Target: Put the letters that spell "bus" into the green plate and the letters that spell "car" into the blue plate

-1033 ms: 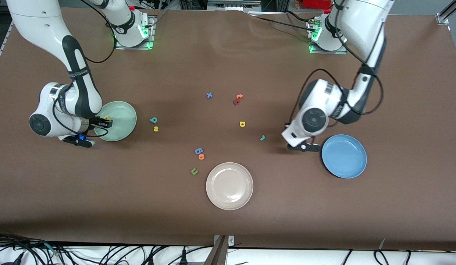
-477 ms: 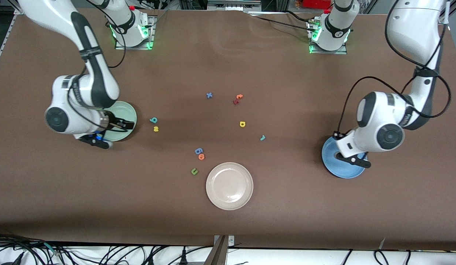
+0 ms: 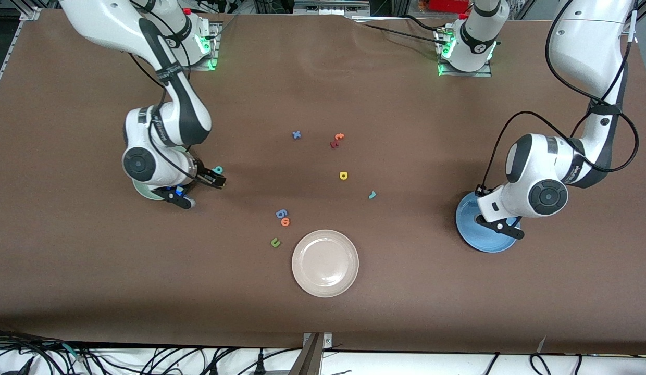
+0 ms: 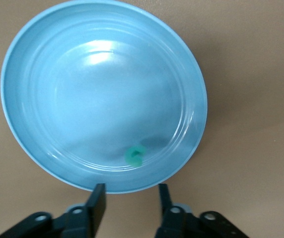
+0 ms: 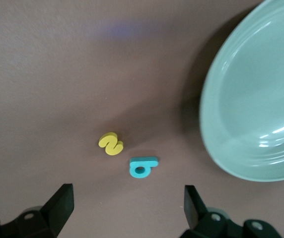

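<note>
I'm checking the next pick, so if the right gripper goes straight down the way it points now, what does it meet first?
Probably the teal "b", or the yellow "s" beside it: both lie on the table between the right gripper's open fingers, beside the green plate.

Three plates (image 3: 325,263), twelve foam letters (image 3: 343,175), two grippers (image 4: 131,189)

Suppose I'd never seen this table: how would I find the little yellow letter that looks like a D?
Start at the beige-white plate nearest the front camera, then look farther up the table, past midway. The yellow "a" lies alone on bare brown table. The nearby hooked "r" is teal, and the orange "t" lies farther still.
</note>
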Robot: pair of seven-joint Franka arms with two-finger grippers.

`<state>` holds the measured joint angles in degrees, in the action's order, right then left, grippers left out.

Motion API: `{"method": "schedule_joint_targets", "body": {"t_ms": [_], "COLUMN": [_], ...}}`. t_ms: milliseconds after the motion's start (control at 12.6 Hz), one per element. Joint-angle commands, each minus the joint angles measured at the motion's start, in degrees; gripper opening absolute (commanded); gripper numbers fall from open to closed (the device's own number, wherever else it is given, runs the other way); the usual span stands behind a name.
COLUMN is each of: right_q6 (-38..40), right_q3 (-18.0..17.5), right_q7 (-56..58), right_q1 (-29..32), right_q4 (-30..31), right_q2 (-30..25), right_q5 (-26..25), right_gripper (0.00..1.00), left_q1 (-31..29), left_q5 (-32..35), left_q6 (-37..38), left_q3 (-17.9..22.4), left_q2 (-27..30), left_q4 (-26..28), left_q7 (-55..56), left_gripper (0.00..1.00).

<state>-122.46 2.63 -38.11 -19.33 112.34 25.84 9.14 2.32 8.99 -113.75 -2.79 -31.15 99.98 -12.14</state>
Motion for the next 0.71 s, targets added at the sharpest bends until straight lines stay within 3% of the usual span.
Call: {"method": "schedule_joint_targets", "body": {"t_ms": [0,159,397,636], "right_q6": [-9.43,-10.34,-10.78,-17.53], "right_q3": [0.09,0.01,-0.08,-0.17], "right_q7": [-2.23,-1.79,1.53,6.72], "right_q1": [-1.68,-1.76,-2.64,-2.64], "right_q4": [7.08,8.15,9.21,12.98], "right_q2": [-0.79,-0.79,-1.23,-1.31], "right_q5": [0.61,0.35,-0.26,-0.26], "right_gripper": [0.98,0.98,0.96,0.95], "left_q1": [0.05,0.93,5.48,14.26], "left_q5": [1.29,1.03,-7.57,-13.64], "left_q6": [0.02,0.19,-0.07,-5.83], "left_q3": [-0.03,-0.29,-1.43,-1.70], "left_q2": [-0.05,-0.23,-3.91,-6.99], "left_q4": [-1.19,-2.07,-5.92,-8.40], "left_q7": [-1.05,0.09,7.89,25.17], "left_gripper": [1.00,1.00,1.00,1.00]}}
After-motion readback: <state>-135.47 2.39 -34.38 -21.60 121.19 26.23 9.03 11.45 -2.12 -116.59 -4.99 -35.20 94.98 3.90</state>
